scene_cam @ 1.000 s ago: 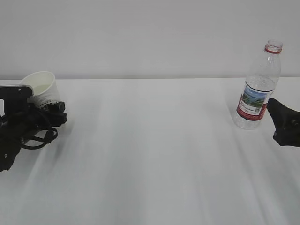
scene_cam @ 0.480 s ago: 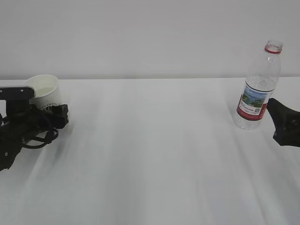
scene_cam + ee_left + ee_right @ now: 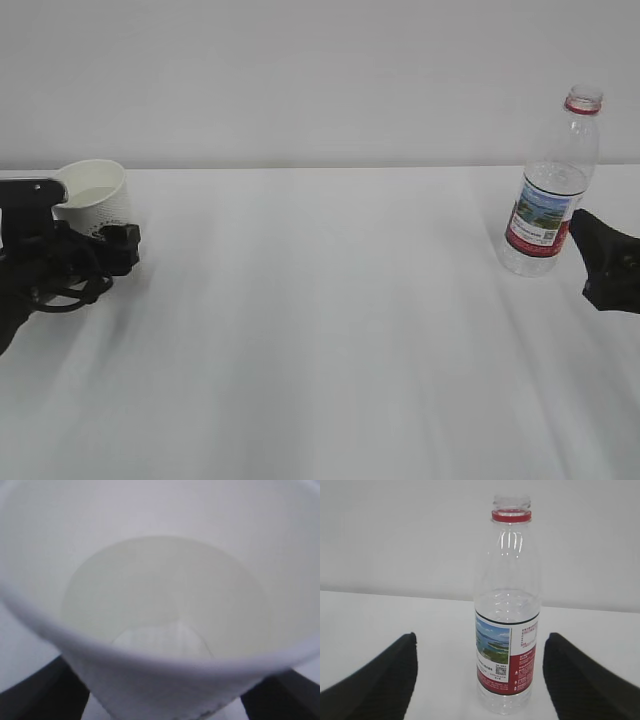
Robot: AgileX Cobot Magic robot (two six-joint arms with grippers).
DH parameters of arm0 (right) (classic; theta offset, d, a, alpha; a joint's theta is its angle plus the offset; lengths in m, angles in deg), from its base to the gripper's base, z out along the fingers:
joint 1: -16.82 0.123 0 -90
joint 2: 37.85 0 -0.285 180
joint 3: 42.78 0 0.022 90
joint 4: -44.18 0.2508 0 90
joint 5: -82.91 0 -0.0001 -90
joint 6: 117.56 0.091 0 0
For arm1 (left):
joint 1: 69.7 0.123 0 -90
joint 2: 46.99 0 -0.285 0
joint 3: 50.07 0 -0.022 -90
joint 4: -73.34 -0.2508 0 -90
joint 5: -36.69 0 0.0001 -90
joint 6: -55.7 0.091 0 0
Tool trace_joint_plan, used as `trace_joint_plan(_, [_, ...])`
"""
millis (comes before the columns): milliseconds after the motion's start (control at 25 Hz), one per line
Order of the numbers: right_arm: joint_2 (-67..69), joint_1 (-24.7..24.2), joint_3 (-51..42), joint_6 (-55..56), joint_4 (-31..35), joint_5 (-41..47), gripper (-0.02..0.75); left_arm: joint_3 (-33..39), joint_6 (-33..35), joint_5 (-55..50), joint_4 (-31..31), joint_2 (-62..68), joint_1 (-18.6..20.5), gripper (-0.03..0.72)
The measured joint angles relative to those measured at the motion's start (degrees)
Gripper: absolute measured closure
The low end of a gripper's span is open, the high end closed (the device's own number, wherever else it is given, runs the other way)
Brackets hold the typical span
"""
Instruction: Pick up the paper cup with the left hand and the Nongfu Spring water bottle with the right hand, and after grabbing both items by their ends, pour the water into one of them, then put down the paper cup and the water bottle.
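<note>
The paper cup [image 3: 93,195] stands upright at the far left of the table, white outside and cream inside. It fills the left wrist view, where a pale shiny pool of water [image 3: 165,600] lies in its bottom. My left gripper [image 3: 105,240] is open, with one black finger [image 3: 55,690] on each side of the cup's base and thin gaps showing. The capless Nongfu Spring water bottle [image 3: 548,190] stands at the far right. My right gripper [image 3: 590,245] is open just to its right. The bottle [image 3: 507,615] stands ahead between the spread fingertips [image 3: 395,670], untouched.
The white table [image 3: 330,330] stretches bare between the cup and the bottle. A plain white wall [image 3: 320,70] closes the back. The left arm's cables [image 3: 60,290] hang low near the table by the cup.
A second ago the cup was tilted in my left gripper. It now stands upright, the gripper has let go and shifted slightly left. The right gripper and bottle have not moved.
</note>
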Motion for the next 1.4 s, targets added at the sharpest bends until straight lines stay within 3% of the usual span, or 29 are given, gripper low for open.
trace_joint_plan(880, [0.0,0.0,0.0,0.1,0.6,0.0,0.149,1.0,0.1,-23.0,0.0,-13.9,0.0,0.045])
trace_joint_plan(1400, [0.0,0.0,0.0,0.2,0.6,0.0,0.149,1.0,0.1,-26.1,-2.2,-14.4,0.0,0.034])
